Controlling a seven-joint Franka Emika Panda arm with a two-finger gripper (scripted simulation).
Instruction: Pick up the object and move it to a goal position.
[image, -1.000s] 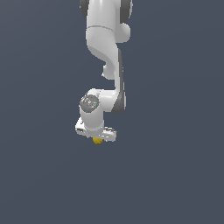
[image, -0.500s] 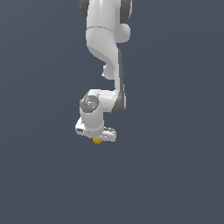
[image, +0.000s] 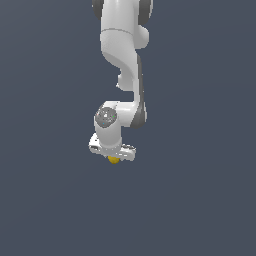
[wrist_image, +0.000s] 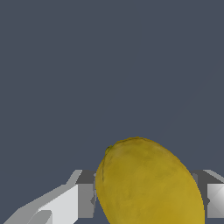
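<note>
White Panda claw (image: 113, 156) is closed on the small smooth yellow egg-shaped object (image: 114, 160). Wrist view confirms it: the object (wrist_image: 146, 183) sits between the two pale fingers (wrist_image: 65, 203), one on each side, touching it. In the exterior view it pokes out just below the claw, under the white arm (image: 122, 55). Flat grey bench (image: 200, 200), no shadow or contact cue, so can't tell if it's lifted clear. Judgement: grasp done, carry to goal left. No goal marker visible.
</note>
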